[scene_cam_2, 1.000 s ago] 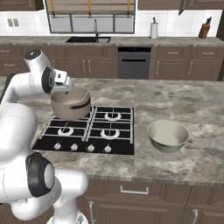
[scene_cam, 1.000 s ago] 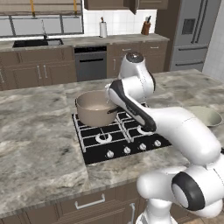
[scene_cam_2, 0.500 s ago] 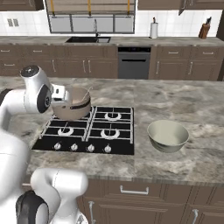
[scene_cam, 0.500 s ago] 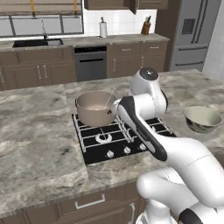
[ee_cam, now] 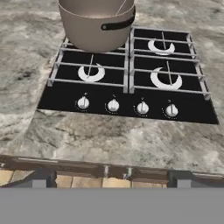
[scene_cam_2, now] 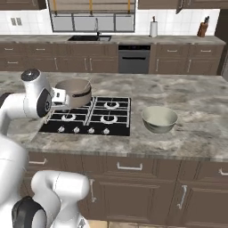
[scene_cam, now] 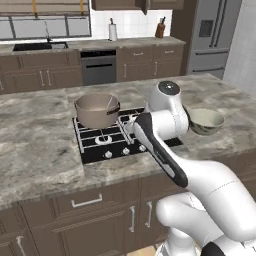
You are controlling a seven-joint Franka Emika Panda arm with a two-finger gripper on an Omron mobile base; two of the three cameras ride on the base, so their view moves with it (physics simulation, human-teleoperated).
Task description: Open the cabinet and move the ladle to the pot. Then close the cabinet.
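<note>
The tan pot [scene_cam: 97,110] [scene_cam_2: 74,91] [ee_cam: 97,24] stands on the back left burner of the black stove [ee_cam: 131,83]. A thin pale line, perhaps the ladle's handle [ee_cam: 121,7], leans inside the pot; its bowl is hidden. My gripper [ee_cam: 112,177] is drawn back over the counter's front edge, level with the stove knobs. Its fingertips [ee_cam: 43,177] stand wide apart, open and holding nothing. The dark wall cabinet [scene_cam: 120,4] [scene_cam_2: 180,4] hangs far behind, cut off by the top edge; its door looks swung out edge-on.
A pale green bowl [scene_cam: 205,120] [scene_cam_2: 159,119] sits on the island counter right of the stove [scene_cam: 120,135]. Behind are the sink counter, a dishwasher [scene_cam: 99,70], a paper towel roll [scene_cam_2: 153,29], a knife block [scene_cam: 160,30] and a fridge [scene_cam: 212,35].
The whole picture has shifted, so the base has driven back from the island. The hand has pulled away from above the pot toward the stove's front edge.
</note>
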